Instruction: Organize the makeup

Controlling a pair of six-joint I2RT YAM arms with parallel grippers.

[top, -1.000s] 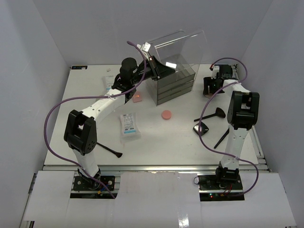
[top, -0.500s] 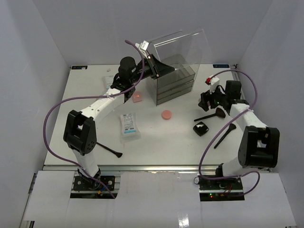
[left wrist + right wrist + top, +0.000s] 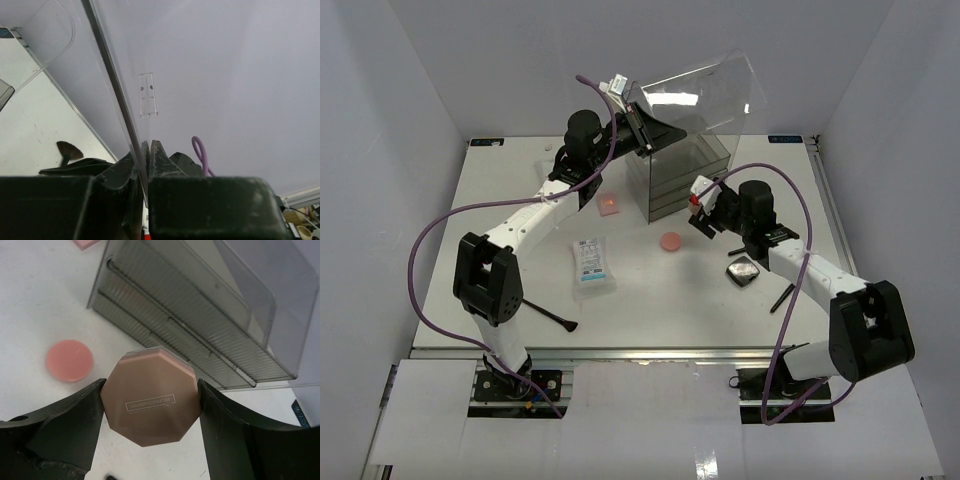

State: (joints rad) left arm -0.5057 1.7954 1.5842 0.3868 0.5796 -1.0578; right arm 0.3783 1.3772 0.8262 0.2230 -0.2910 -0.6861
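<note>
Step in hand: stowing one compact in the clear organiser box with dark drawers (image 3: 685, 180), by my reading.
Left tool (image 3: 149, 150): pinched shut on the edge of the clear plastic lid (image 3: 705, 95), holding it raised above the box.
Right tool (image 3: 705, 212): clamped on a beige-brown octagonal compact (image 3: 150, 405), one finger on each side. It is held above the white worktop (image 3: 660, 300), just in front of the drawers.
Next move, as judged: lift the compact over the front wall, lower it into the top compartment under the lid, then let go. The lid needs to be kept up.
Count, compacts: three. One is held, one round pink compact (image 3: 670, 242) is near the box, and one black faceted compact (image 3: 744, 270) is by the right arm.
Count, pink square pad (image 3: 609, 205): one, left of the box.
Count, white sachet (image 3: 592, 265): one seen plainly.
Count, thin black brushes (image 3: 550, 315): two in the overhead view. A fan brush head (image 3: 65, 149) may be a third; I cannot tell.
</note>
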